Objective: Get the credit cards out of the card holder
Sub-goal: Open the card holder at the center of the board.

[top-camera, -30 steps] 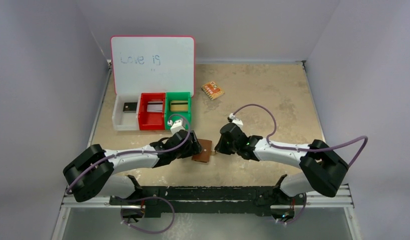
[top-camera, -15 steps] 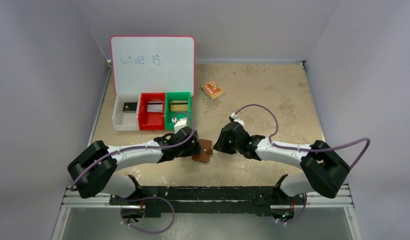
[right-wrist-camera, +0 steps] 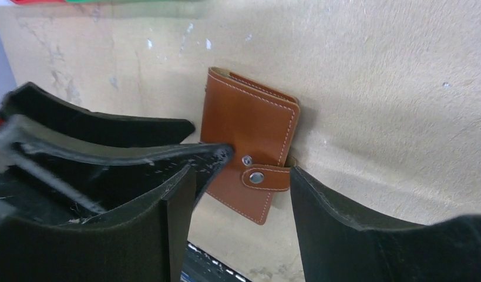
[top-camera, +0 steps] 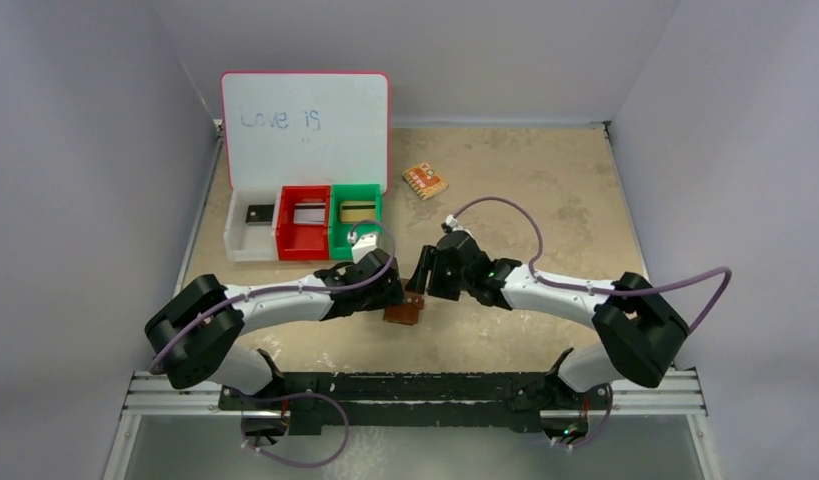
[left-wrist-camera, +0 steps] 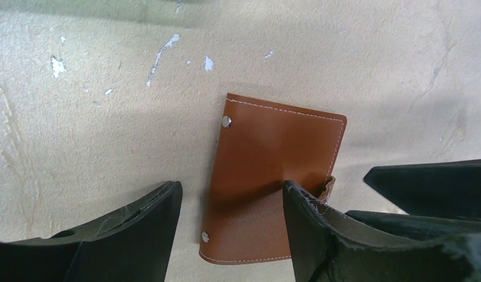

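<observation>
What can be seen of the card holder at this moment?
The card holder is a small brown leather-look wallet with pale edge stitching and metal studs. Folded shut, it lies flat on the tan table, its snap tab wrapped over one edge; no card shows. The left gripper and right gripper straddle it from opposite sides with fingers open; one left finger tip reaches it near the tab, contact unclear.

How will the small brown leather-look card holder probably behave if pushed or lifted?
The brown leather-look card holder lies flat, so it will likely slide, not roll. Its smooth cover may be slippery. Being folded, with a small tab across the edge, it may gape when lifted.
</observation>
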`<move>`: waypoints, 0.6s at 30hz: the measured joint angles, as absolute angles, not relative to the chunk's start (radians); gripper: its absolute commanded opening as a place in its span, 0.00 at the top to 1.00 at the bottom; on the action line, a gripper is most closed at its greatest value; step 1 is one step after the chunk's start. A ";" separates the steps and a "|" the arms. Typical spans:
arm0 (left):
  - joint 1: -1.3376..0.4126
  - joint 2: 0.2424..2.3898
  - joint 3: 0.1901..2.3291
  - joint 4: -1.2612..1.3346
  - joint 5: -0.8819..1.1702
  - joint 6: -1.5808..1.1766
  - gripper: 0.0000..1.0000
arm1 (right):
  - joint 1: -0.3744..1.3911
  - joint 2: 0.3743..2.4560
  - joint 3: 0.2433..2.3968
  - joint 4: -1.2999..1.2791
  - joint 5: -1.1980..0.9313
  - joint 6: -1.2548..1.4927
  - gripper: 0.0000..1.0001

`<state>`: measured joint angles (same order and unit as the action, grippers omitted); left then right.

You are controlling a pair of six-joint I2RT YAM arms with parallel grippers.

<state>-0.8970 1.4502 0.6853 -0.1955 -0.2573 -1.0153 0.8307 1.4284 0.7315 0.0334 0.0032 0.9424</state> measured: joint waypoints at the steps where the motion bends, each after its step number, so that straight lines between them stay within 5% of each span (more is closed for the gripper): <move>1: -0.897 1.443 0.674 -0.184 -0.257 -1.023 0.38 | 0.831 1.440 0.733 0.035 -0.004 0.944 0.39; 10: -0.897 1.417 0.625 -0.106 -0.245 -1.058 0.39 | 0.831 1.531 0.733 0.020 -0.026 0.949 0.42; 18: -0.897 1.428 0.645 -0.132 -0.237 -1.028 0.39 | 0.831 1.518 0.721 -0.015 -0.038 0.946 0.70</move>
